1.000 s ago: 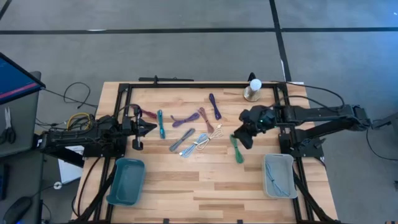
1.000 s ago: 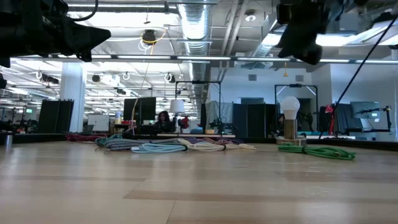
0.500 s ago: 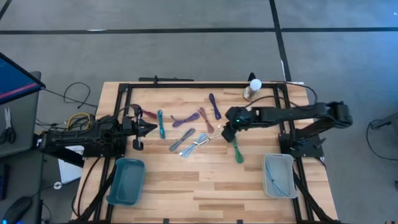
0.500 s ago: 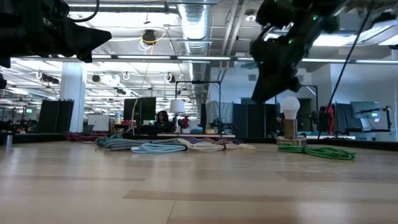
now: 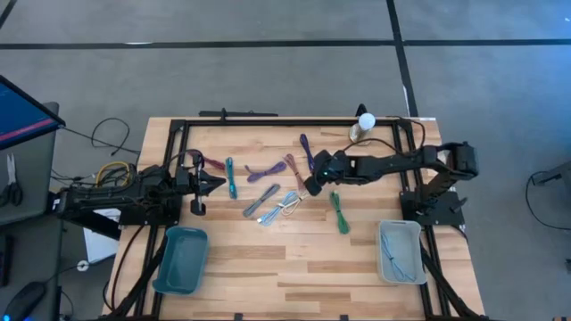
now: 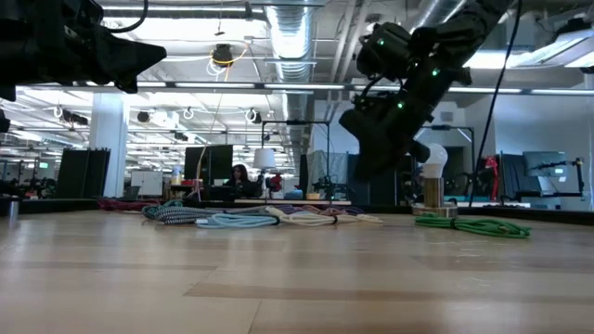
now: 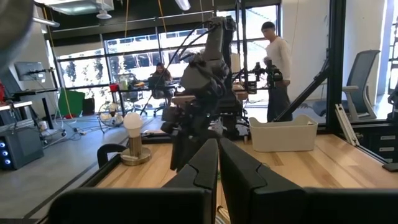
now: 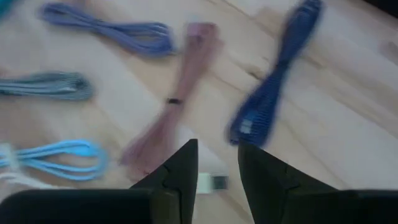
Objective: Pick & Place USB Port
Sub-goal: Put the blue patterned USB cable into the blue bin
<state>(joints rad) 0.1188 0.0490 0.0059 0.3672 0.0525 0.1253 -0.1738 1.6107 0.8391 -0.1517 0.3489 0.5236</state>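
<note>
Several bundled USB cables lie on the wooden table in the high view: dark blue (image 5: 308, 152), pink (image 5: 294, 169), purple (image 5: 260, 172), teal (image 5: 231, 176), grey (image 5: 260, 200), light blue (image 5: 285, 207), white (image 5: 309, 190) and green (image 5: 339, 212). My right gripper (image 5: 312, 185) hovers open above the white cable, near the pink and dark blue ones. In its wrist view the gripper (image 8: 217, 158) stands over a white plug (image 8: 214, 182), between the pink cable (image 8: 171, 115) and the dark blue cable (image 8: 273, 93). My left gripper (image 5: 214, 183) waits shut at the table's left, raised.
A teal bin (image 5: 181, 259) sits near the left front of the table. A grey bin (image 5: 399, 251) at the right front holds a blue cable. A bulb-shaped lamp (image 5: 364, 125) stands at the far edge. A black frame borders the table. People show in the room beyond.
My right arm has swung toward the table's left, from above the green cable to above the white and pink cables. It has come lower over the table. The cables have stayed where they were.
</note>
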